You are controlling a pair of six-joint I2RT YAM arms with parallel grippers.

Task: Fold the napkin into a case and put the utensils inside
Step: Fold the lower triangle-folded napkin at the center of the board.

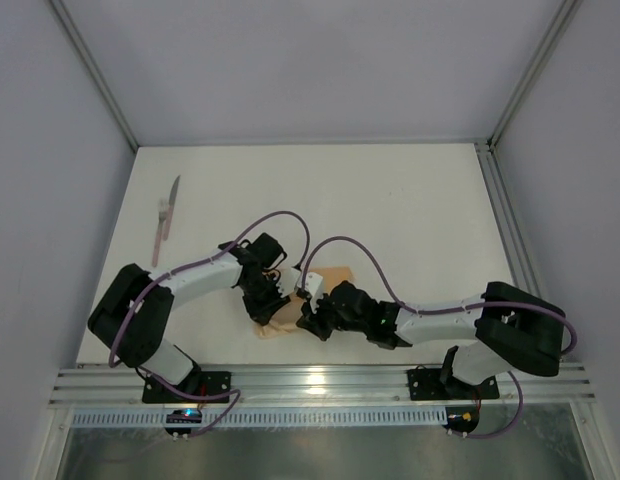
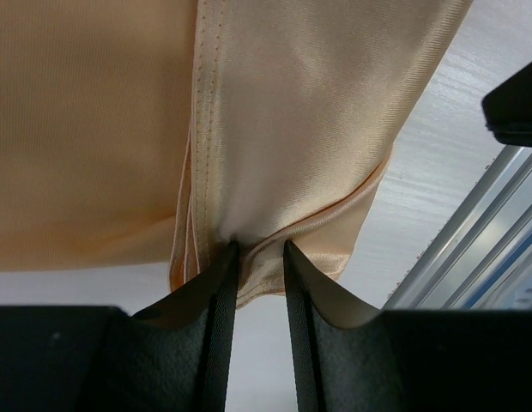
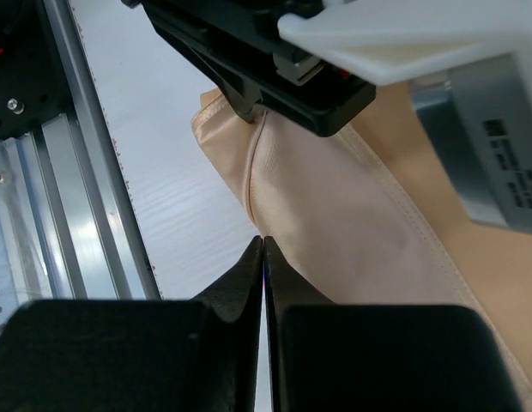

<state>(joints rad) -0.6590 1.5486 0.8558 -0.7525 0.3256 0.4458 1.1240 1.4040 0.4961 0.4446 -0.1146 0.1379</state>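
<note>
The peach-orange napkin (image 1: 280, 325) lies folded near the table's front edge, mostly hidden under both grippers. In the left wrist view the napkin (image 2: 292, 129) shows stitched hems and stacked layers. My left gripper (image 1: 267, 300) (image 2: 257, 253) is part open around a bunched fold at its edge. My right gripper (image 1: 313, 322) (image 3: 263, 240) is shut, its tips empty above the napkin (image 3: 335, 215). The left gripper (image 3: 249, 60) is open around the end of a raised crease in the napkin. The utensils (image 1: 167, 215), a grey blade with a pink handle, lie far left, away from both grippers.
An aluminium rail (image 1: 320, 378) runs along the table's front edge, close to the napkin; it also shows in the right wrist view (image 3: 69, 172) and the left wrist view (image 2: 489, 232). Grey walls enclose the white table (image 1: 390, 200).
</note>
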